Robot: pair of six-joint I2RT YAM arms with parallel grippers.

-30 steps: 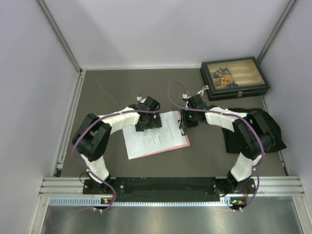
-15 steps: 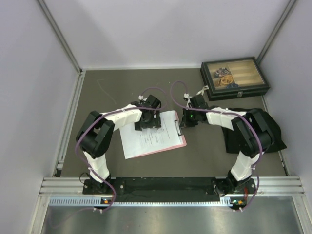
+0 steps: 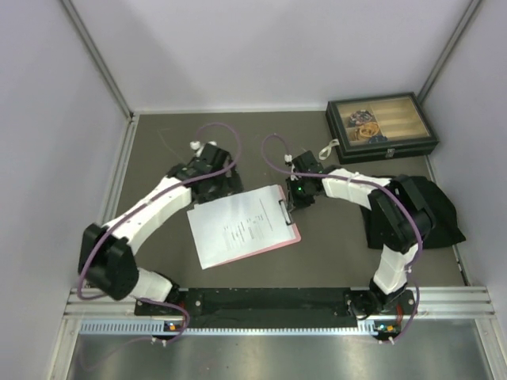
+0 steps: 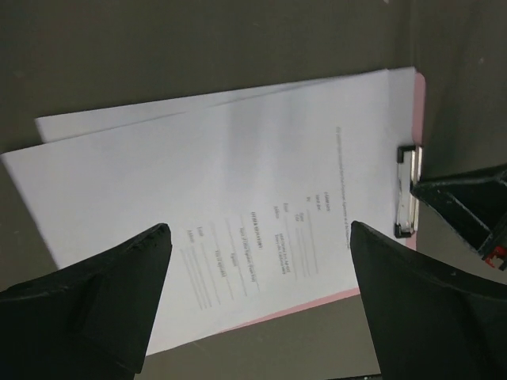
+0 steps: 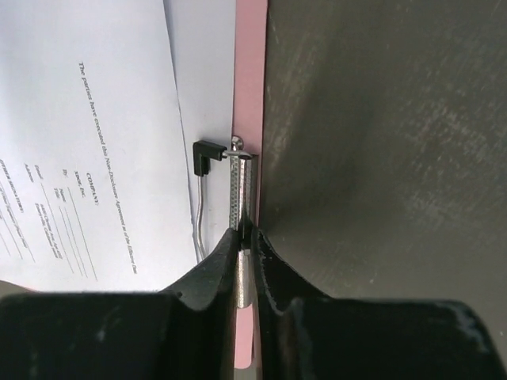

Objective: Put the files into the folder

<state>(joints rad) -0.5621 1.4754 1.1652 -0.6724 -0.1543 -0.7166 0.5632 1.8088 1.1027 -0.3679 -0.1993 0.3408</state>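
Note:
The pink folder (image 3: 289,237) lies flat mid-table with two white files (image 3: 238,226) on it. The top sheet has sparse print (image 4: 261,174). The other sheet's edge (image 4: 119,119) sticks out from beneath; its print is hidden. My right gripper (image 3: 295,199) is shut on the folder's metal clip (image 5: 242,198) at its right short edge (image 5: 250,79). The sheets (image 5: 95,119) reach beneath the clip's black tip. My left gripper (image 3: 214,184) is open and empty, raised above the sheets' far edge. In its wrist view the left gripper (image 4: 261,317) looks down on the clip (image 4: 408,190).
A dark box with a glass lid (image 3: 380,127) stands at the back right. A black cloth (image 3: 424,210) lies under the right arm's elbow. Metal rails (image 3: 115,198) and white walls bound the mat on the left, back and right.
My left gripper has come off the sheets and moved back and to the left, its arm now stretched out. The folder with the sheets has shifted slightly left. The right gripper stays at the clip.

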